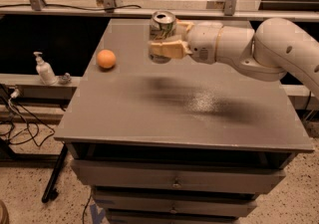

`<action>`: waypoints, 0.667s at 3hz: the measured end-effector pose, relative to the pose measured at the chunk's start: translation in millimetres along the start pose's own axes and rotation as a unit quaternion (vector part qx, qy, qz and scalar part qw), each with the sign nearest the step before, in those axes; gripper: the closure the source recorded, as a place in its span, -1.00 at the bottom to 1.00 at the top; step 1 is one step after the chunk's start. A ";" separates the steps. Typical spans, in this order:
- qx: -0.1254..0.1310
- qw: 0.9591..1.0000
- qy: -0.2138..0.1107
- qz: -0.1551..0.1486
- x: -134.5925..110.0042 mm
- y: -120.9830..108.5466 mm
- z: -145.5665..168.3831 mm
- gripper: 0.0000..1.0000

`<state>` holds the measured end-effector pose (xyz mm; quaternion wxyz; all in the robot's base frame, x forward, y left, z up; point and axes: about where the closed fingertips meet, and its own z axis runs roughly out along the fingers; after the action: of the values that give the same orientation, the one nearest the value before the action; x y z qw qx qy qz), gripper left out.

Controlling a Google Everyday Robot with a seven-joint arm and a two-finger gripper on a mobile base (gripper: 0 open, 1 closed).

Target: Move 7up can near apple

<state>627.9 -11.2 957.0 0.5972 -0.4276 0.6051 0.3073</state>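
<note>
A wide grey table point(164, 118) with drawers beneath fills most of the view. A bulky white robot arm point(264, 49) reaches in level from the right over the far half of the table, probably so its load can travel without scraping the surface. At its end, the gripper point(160, 44) is clamped around the 7up can point(162, 28). A cream finger point(169, 50) crosses the can's lower body. The can is held upright and, judging by the shadow below, lifted clear of the table near the far edge. The apple is not in sight and may be hidden behind the can and gripper. An orange fruit point(106, 59) rests well apart to the left. The can is silver-white with faint green marking, and its round silver top shows.
</note>
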 end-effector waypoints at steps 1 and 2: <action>-0.012 1.000 -0.018 0.006 -11.7 6.9 29.8 1.00; -0.012 1.000 -0.018 0.006 -11.7 6.9 29.9 1.00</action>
<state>634.6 20.1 964.7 0.6011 -0.4253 0.5930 0.3257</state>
